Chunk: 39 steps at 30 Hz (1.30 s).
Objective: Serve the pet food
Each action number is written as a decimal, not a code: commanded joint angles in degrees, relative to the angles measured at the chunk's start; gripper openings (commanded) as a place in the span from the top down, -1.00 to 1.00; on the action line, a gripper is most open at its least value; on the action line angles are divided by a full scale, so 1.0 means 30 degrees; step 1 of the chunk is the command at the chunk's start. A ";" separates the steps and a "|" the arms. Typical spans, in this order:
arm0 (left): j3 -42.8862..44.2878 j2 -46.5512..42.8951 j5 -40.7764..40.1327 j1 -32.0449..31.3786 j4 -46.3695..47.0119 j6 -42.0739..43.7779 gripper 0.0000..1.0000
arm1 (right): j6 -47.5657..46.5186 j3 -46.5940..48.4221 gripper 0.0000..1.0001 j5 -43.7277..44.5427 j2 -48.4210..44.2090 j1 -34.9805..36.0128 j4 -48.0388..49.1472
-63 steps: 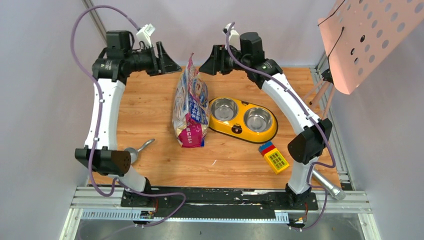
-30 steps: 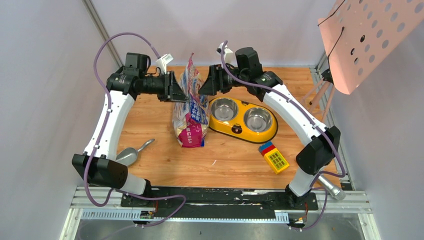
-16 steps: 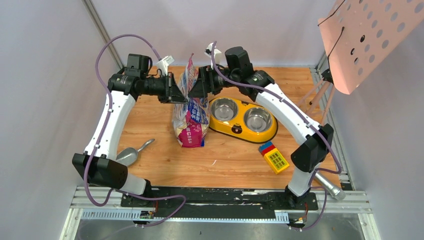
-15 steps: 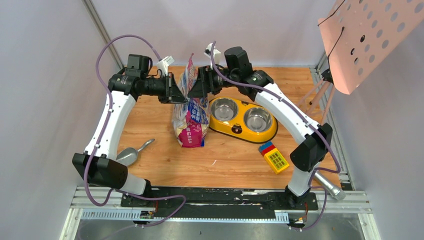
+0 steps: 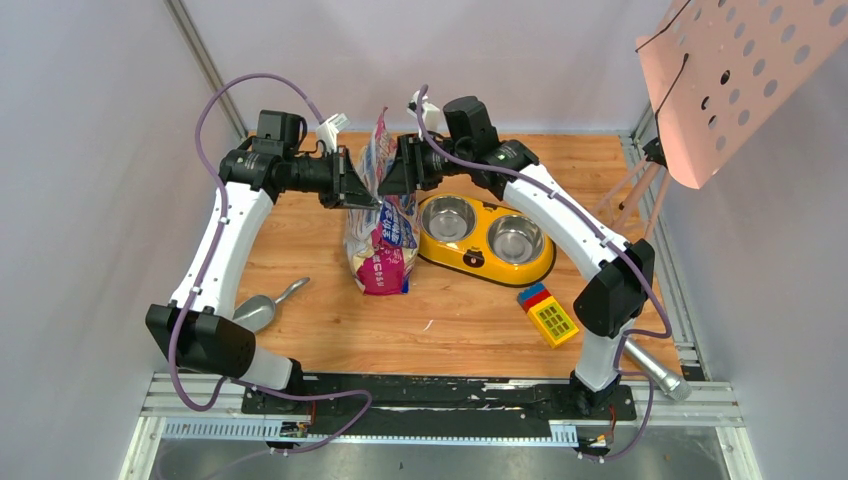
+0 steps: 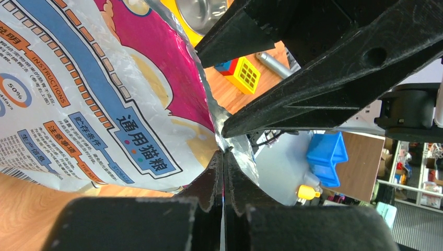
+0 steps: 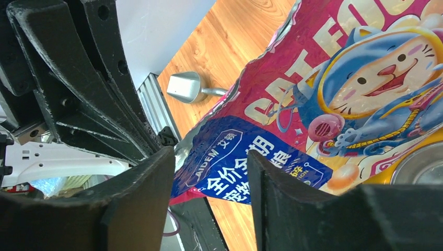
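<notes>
One cat food bag (image 5: 380, 230), standing upright on the wooden table (image 5: 300, 230), touching or just beside the left end of the yellow double-bowl feeder (image 5: 480, 260).

- Finish: glossy foil with a silver inner lining showing at the crinkled top edge.
- Face seen from the right wrist (image 7: 339, 94): magenta ground, large pale "CAT FO…" lettering, a blue cartoon cat with a pink open mouth, and a dark blue banner with white Chinese characters.
- Face seen from the left wrist (image 6: 104, 104): white panel with blue and orange instruction strips, below a magenta and cream upper part.
- Base: magenta in the overhead view.
- Contents: the kibble is hidden inside the bag in every view.

Left gripper (image 5: 364, 193) (image 6: 223, 152): closed, with the bag's silver upper edge pinched between its fingers from the bag's left side.

Right gripper (image 5: 387, 180) (image 7: 210, 154): jaws apart, one on each side of the bag's upper edge. Whether the pads touch the foil cannot be told.

One grey metal scoop (image 5: 262, 308) (image 7: 188, 86), lying on the table near the left arm's base, well apart from the bag.

One yellow, red and blue toy block (image 5: 547, 315) (image 6: 243, 73), lying on the table in front of the feeder.
</notes>
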 commanded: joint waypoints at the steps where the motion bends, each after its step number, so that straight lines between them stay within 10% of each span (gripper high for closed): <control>1: 0.0034 -0.0284 -0.0250 -0.0111 0.0251 -0.0015 1.00 | 0.0294 0.0174 0.01 0.0314 -0.0207 -0.0036 0.0215; 36: -0.0700 -0.1356 -0.0508 -0.0689 -0.0033 0.0886 1.00 | 0.1197 0.1769 0.46 0.5851 0.1844 0.0875 -0.0502; 39: -0.0761 -0.1446 -0.0481 -0.0689 -0.0088 0.0979 1.00 | 0.1281 0.2081 0.86 0.5893 0.2080 0.0876 -0.0356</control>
